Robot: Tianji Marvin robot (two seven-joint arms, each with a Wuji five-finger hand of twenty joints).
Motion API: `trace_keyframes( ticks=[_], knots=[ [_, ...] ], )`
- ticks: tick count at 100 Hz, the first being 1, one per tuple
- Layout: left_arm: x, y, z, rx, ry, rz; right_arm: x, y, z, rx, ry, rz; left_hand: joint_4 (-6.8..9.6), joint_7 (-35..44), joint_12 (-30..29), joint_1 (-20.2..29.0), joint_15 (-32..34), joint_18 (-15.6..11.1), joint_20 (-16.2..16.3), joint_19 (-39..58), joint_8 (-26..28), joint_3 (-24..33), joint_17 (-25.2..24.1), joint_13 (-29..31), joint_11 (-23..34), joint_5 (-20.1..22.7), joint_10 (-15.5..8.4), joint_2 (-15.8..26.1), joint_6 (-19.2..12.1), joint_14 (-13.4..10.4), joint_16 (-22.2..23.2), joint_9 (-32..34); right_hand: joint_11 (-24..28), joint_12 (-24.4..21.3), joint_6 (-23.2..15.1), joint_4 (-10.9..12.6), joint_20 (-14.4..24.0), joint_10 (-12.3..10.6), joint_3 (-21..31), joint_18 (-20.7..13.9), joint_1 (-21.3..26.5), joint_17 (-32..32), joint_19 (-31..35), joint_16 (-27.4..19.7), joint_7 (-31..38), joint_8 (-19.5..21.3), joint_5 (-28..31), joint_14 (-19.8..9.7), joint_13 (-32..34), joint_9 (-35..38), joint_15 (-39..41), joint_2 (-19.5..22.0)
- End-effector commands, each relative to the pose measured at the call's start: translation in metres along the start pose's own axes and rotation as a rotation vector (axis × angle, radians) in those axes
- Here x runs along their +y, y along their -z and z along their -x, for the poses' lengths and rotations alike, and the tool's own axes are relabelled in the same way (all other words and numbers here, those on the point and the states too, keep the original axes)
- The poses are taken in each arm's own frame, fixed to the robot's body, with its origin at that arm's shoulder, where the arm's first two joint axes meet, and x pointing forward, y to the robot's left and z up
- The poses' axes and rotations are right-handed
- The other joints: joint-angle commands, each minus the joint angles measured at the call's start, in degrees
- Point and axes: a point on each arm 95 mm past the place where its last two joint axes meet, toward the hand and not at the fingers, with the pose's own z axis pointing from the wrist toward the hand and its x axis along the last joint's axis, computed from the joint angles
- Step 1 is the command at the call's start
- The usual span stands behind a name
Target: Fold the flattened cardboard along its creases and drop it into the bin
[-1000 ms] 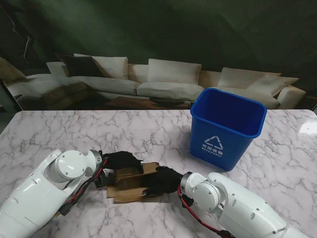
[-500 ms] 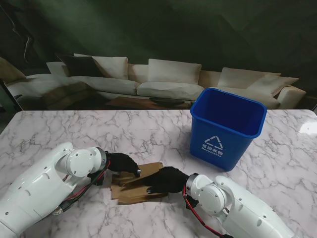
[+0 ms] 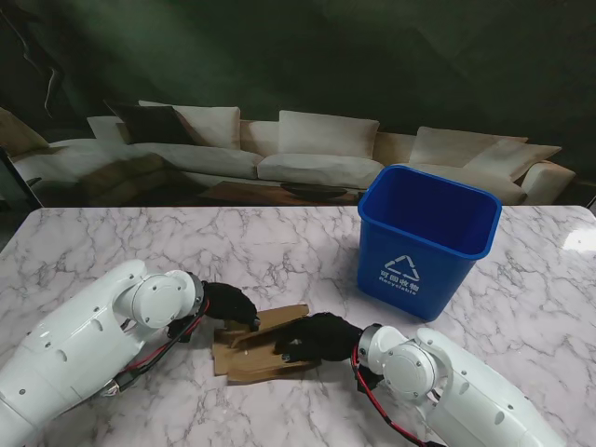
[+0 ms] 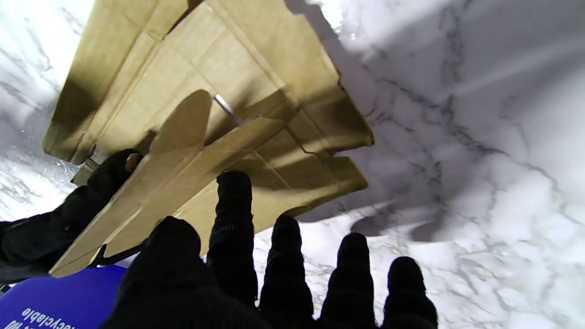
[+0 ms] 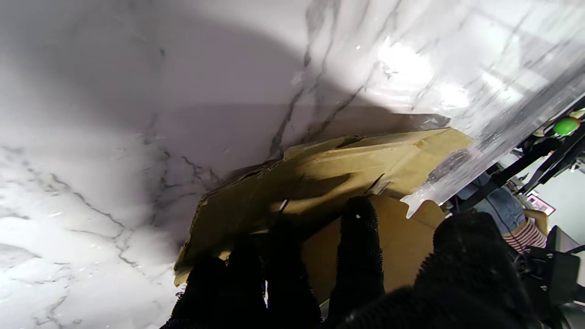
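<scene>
The brown cardboard (image 3: 264, 346) lies partly folded on the marble table, nearer to me than the blue bin (image 3: 424, 238). One flap (image 4: 183, 183) stands raised over the flat panels. My left hand (image 3: 231, 304) sits at the cardboard's left far edge. Its fingers (image 4: 235, 214) are spread, with only the index tip on the raised flap. My right hand (image 3: 312, 337) rests on the cardboard's right side, fingers (image 5: 358, 246) over a panel (image 5: 347, 164) and thumb beside it. One right fingertip (image 4: 114, 169) shows at the flap's edge.
The bin stands upright to the right, farther from me than the cardboard, its side (image 4: 59, 297) also showing in the left wrist view. Bare marble table top (image 3: 140, 242) stretches to the left and far side. A sofa stands beyond the table.
Both hands and the cardboard have shifted a little to the right. The cardboard has not visibly turned and no flap has clearly risen higher. My left forearm has swung inward.
</scene>
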Motion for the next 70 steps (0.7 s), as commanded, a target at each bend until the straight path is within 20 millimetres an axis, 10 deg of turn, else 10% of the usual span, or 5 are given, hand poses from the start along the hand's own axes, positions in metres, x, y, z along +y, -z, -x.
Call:
trace_keyframes(
  ticks=[1, 18, 32, 51, 70],
  knots=[
    [0.018, -0.004, 0.009, -0.019, 0.003, 0.058, -0.007, 0.001, 0.007, -0.005, -0.017, 0.002, -1.29, 1.67, -0.23, -0.49, -0.75, -0.67, 1.11, -2.26, -0.28, -1.04, -0.91, -1.50, 0.13, 0.89, 5.88, 1.10, 7.38, -0.86, -0.68, -0.73, -4.20, -0.87, 0.46, 0.89, 2.79, 1.49, -1.03, 17.39, 0.32, 2.92, 6.96, 1.04, 1.23, 0.43, -0.18, 2.81, 0.21, -4.61, 1.64, -1.07],
    [0.016, -0.004, 0.009, -0.028, -0.035, 0.049, -0.006, 0.002, 0.004, 0.016, -0.105, 0.032, -1.24, 1.67, -0.14, -0.85, -0.56, -0.48, 1.18, -2.27, -0.33, -0.88, -0.62, -1.23, 0.24, 0.61, 5.90, 0.66, 7.13, -0.79, -0.67, -0.51, -0.07, 0.71, -7.65, 0.88, 0.47, 0.90, -0.96, 20.57, 1.58, 1.96, 4.51, 0.57, 14.78, 15.49, -0.06, 4.73, -0.55, -8.37, 1.37, -4.00],
    [0.014, -0.004, 0.009, -0.036, -0.050, 0.040, -0.004, 0.003, 0.004, 0.030, -0.123, 0.051, -1.23, 1.82, -0.06, -0.92, -0.40, -0.31, 1.24, -2.28, -0.30, -0.81, -0.47, -0.98, 0.33, 0.73, 5.91, 0.47, 7.13, -0.69, -0.62, -0.22, 1.96, 1.50, -10.35, 0.77, 0.14, 0.90, -1.03, 21.96, 2.15, 1.79, 2.49, 0.88, 17.82, 20.45, 1.17, 4.11, -0.96, -8.35, 1.68, -5.89],
    [0.012, -0.003, 0.009, -0.042, -0.072, 0.038, 0.001, 0.007, 0.007, 0.041, -0.082, 0.110, -1.24, 1.92, -0.02, -1.02, -0.31, -0.25, 1.30, -2.28, -0.28, -0.82, -0.31, -0.81, 0.32, 0.74, 5.93, 0.34, 7.03, -0.71, -0.59, -0.11, 10.13, 4.82, -5.99, 1.13, 3.86, 0.90, -0.60, 21.15, 1.61, 5.10, 6.08, 3.09, 18.04, 21.11, 4.70, 2.93, 2.54, -3.58, 3.22, -5.48],
    [0.010, -0.003, 0.009, -0.044, -0.091, 0.032, 0.004, 0.012, 0.008, 0.048, -0.038, 0.143, -1.22, 1.97, 0.04, -1.18, -0.23, -0.21, 1.33, -2.30, -0.27, -0.78, -0.19, -0.64, 0.40, 0.70, 5.97, 0.17, 7.02, -0.64, -0.55, 0.11, 15.24, 10.37, -6.58, 1.36, 20.24, 0.31, -0.01, 21.48, 2.24, 10.82, 20.64, 12.89, 10.08, 11.95, 8.44, 3.95, 13.41, 5.22, 12.96, -6.46]
  ],
)
